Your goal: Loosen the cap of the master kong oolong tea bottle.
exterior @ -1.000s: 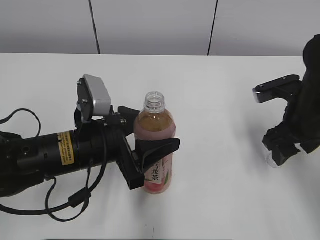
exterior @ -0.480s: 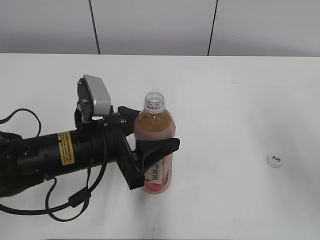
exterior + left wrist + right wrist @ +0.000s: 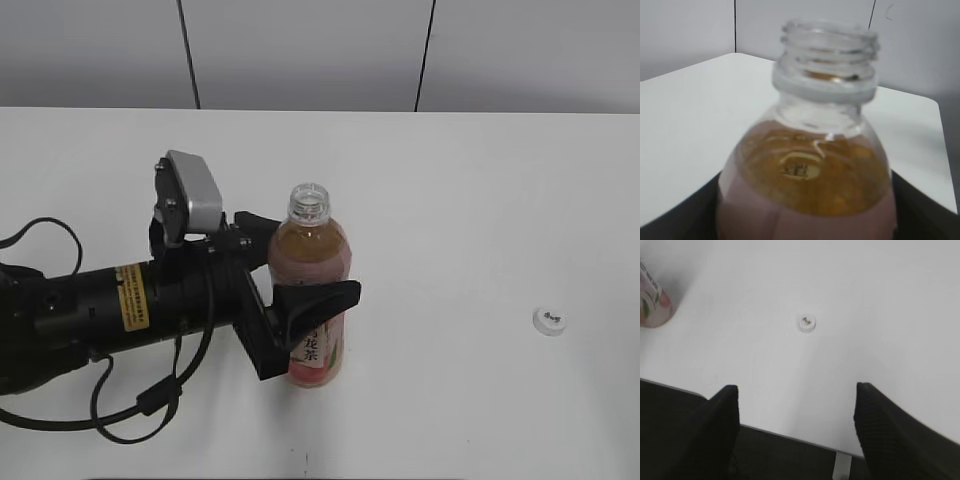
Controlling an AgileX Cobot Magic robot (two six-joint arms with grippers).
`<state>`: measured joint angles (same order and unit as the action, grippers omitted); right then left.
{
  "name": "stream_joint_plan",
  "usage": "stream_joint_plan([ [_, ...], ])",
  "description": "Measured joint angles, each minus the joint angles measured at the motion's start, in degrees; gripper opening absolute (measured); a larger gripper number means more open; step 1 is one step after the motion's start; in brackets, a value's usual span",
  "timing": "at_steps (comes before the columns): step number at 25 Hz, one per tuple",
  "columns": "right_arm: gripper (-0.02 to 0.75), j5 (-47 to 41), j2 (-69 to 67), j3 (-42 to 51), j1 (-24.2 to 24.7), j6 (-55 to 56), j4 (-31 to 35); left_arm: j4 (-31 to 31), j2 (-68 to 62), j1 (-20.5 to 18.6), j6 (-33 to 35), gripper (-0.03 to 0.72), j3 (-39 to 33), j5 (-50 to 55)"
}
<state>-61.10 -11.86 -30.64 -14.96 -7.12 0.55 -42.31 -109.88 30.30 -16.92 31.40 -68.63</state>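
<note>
The master kong oolong tea bottle [image 3: 310, 270] stands upright on the white table, its clear threaded neck [image 3: 826, 60] open with no cap on it. My left gripper [image 3: 300, 258] is opening around the bottle's body, one black finger [image 3: 320, 295] in front and one behind. The white cap [image 3: 548, 320] lies on the table far to the right, logo up, and also shows in the right wrist view [image 3: 807, 323]. My right gripper [image 3: 797, 390] is open and empty, high above the table's near edge. It is out of the exterior view.
The white table [image 3: 450, 200] ends at a grey panelled wall [image 3: 300, 50] at the back. The left arm's black cable [image 3: 150, 400] loops on the table near the front left. The table's near edge [image 3: 790, 437] shows between the right fingers.
My right arm has pulled back out of the exterior view, leaving the cap lying on the table. The left gripper and bottle have barely moved.
</note>
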Motion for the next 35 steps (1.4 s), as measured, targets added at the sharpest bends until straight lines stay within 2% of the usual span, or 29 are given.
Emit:
stream_joint_plan([
  [4,0.544,-1.0,6.9,1.1,0.0,-0.1,0.0,-0.1,0.0,0.0,0.0,0.568,0.0,-0.2],
  [8,0.544,-1.5,8.1,1.2,0.0,-0.2,0.0,-0.1,0.0,0.0,0.0,0.587,0.0,-0.3],
  [35,0.544,-1.6,8.1,1.2,0.0,-0.2,0.0,2.3,3.7,0.0,-0.4,0.591,0.0,-0.5],
])
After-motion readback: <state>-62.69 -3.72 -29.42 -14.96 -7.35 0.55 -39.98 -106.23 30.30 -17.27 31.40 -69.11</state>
